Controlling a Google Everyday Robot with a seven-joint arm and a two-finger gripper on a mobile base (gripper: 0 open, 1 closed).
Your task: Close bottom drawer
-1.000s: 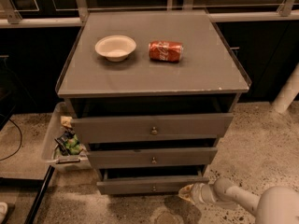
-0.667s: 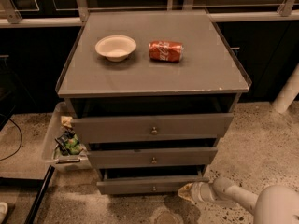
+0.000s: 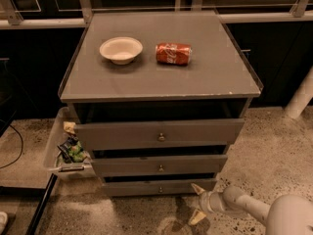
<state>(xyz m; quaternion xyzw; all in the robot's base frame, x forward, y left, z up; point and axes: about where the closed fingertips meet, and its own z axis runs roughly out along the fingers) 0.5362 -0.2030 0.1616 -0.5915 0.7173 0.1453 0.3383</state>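
Nearest, low by the floor below the near right corner of the tabletop (image 3: pixel 161 84), the gripper (image 3: pixel 198 203) has barely shifted in the last second. Its fingers (image 3: pixel 197 188) are spread wide and hold nothing, just before the right end of the bottom drawer (image 3: pixel 142 188). That drawer looks mostly shut now, so the push seems already made. It is the slimmest grey front, lowest of three, with a brass knob (image 3: pixel 160 189). Toward the far edge sit a white bowl (image 3: pixel 121 49) and a tipped Coca-Cola can (image 3: pixel 173 53).
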